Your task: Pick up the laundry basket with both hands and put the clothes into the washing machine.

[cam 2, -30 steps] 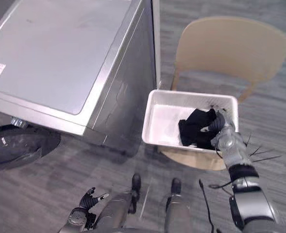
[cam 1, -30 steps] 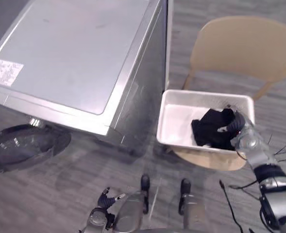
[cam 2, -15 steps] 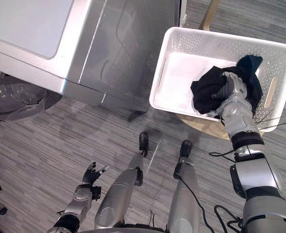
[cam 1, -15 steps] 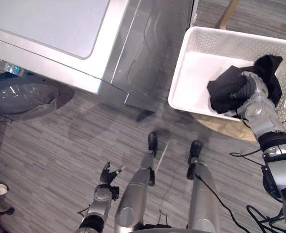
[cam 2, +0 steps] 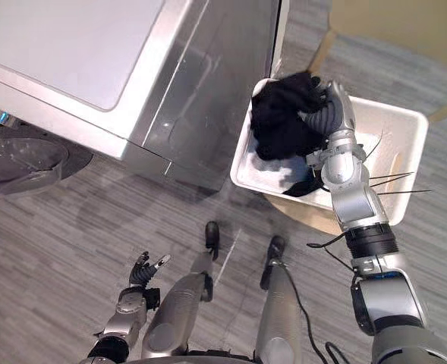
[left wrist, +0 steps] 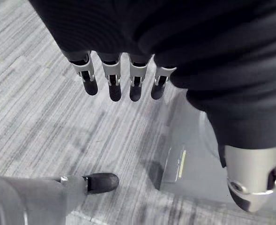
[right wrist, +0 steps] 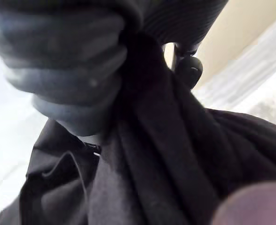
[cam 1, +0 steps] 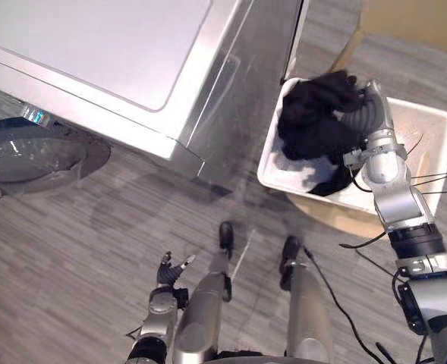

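A bundle of black clothes (cam 1: pixel 314 121) hangs above the left end of the white laundry basket (cam 1: pixel 432 144), which rests on a tan chair. My right hand (cam 1: pixel 369 114) is shut on that cloth; in the right wrist view the black fabric (right wrist: pixel 175 159) bunches against its curled fingers (right wrist: pixel 72 70). The silver washing machine (cam 1: pixel 124 68) stands to the basket's left, its round door (cam 1: pixel 33 155) swung open low at the left. My left hand (cam 1: pixel 171 274) hangs low by my side with straight fingers (left wrist: pixel 114 82), holding nothing, over the grey floor.
The tan chair (cam 2: pixel 390 26) stands behind and under the basket. The washing machine's side panel (cam 1: pixel 238 98) is close to the basket's left rim. Grey wood-pattern floor (cam 1: pixel 71 258) lies in front of the machine.
My right hand has closed on the black clothes and lifted them up toward the basket's left end. The camera has shifted. The left hand has kept its pose.
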